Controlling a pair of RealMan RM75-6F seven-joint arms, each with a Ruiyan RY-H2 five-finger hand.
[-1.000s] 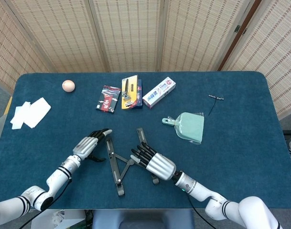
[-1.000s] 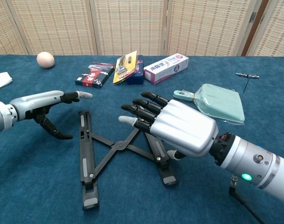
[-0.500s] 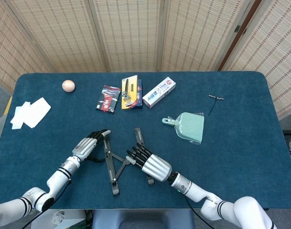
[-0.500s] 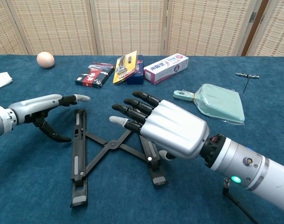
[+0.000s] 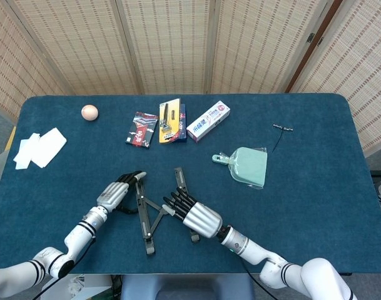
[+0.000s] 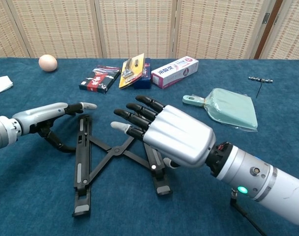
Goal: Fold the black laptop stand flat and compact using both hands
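At the bench (image 5: 315, 206) front, the black laptop stand (image 6: 117, 153) lies half-spread, rails still apart. Left robot hand (image 6: 51, 115) and right robot hand (image 6: 161, 135), fingers spread, flank it, apparently gripping nothing; closing remains.

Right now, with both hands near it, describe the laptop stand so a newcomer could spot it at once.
On the blue table, look at the near edge between the left hand and right hand. The laptop stand lies there: two long black bars joined by crossed struts, the only black framework, with no packaging, unlike the boxes behind it.
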